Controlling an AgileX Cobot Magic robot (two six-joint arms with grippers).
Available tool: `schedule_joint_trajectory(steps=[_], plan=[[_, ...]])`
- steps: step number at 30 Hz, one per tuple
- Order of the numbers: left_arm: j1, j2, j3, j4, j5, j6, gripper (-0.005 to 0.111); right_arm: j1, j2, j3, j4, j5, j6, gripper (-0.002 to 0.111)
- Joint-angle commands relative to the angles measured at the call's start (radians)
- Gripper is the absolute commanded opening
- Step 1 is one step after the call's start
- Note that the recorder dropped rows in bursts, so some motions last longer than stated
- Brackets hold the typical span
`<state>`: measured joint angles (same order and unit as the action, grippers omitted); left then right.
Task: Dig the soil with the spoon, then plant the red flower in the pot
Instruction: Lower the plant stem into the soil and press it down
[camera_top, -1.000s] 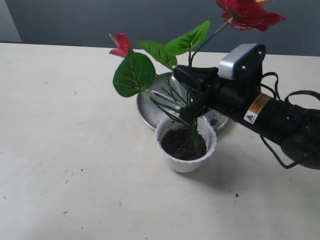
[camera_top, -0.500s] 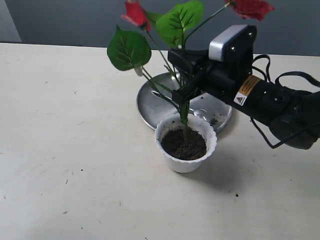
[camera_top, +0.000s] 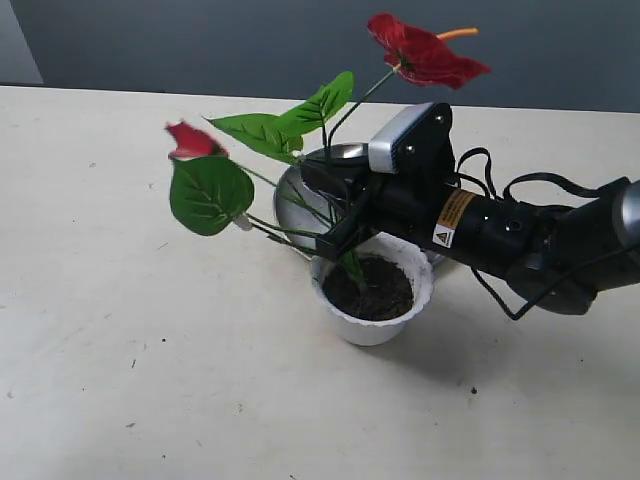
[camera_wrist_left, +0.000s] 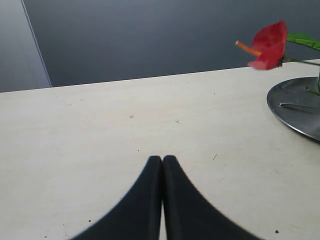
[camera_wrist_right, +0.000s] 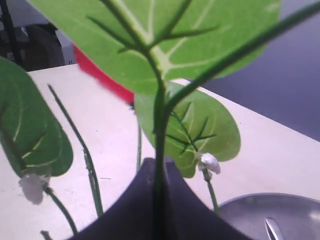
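**Still clamped: flower leaning, stem base only just in the soil**

Plainly the main hazard is the tilt. The red flower (camera_top: 300, 140) leans well over to the left of the exterior view, its leaves and one bloom hanging out beyond the pot (camera_top: 372, 290) over the desk (camera_top: 120, 330). Only the foot of the stem appears to reach the soil (camera_top: 370, 288), and how deep it sits cannot be told. If the right gripper (camera_top: 338, 215) let go now, my judgement is that the top-heavy sprig could topple out, or lever loose dirt over the scalloped rim. A sideways pull could also tip the light pot, which stands just in front of the steel plate (camera_top: 300, 200).

The right gripper is closed on the stem, holding it just above the pot's rim on the plate side; the right wrist view shows the stem (camera_wrist_right: 160, 150) running straight between the closed jaws, leaves spread beyond. The left gripper (camera_wrist_left: 162, 162) is pressed together holding nothing, raised over bare desk, well apart from the pot. A spoon (camera_wrist_left: 300, 106) lies in the plate.
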<state>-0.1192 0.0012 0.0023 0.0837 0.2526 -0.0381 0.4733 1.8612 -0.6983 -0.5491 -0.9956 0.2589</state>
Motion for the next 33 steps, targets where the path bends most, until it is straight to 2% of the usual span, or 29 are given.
schedule_joint_trajectory(steps=[1,7,11,14,20,24,33], plan=[[-0.005,-0.001,-0.002,0.000,-0.013,-0.004,0.001,-0.001,-0.033,0.006,-0.019,0.184,0.003,0.000],[-0.005,-0.001,-0.002,0.000,-0.013,-0.004,0.001,-0.001,-0.094,0.006,-0.070,0.314,0.003,0.000],[-0.005,-0.001,-0.002,0.000,-0.013,-0.004,0.001,-0.001,-0.104,0.007,-0.070,0.330,0.003,0.000],[-0.005,-0.001,-0.002,0.000,-0.013,-0.004,0.001,-0.001,-0.104,0.034,-0.053,0.248,-0.057,0.000],[-0.005,-0.001,-0.002,0.000,-0.013,-0.004,0.001,-0.001,-0.104,0.183,0.171,0.036,-0.278,0.000],[-0.005,-0.001,-0.002,0.000,-0.013,-0.004,0.001,-0.001,-0.104,0.258,0.175,-0.029,-0.297,0.000],[-0.005,-0.001,-0.002,0.000,-0.013,-0.004,0.001,-0.001,-0.104,0.337,0.126,-0.039,-0.266,0.000]])
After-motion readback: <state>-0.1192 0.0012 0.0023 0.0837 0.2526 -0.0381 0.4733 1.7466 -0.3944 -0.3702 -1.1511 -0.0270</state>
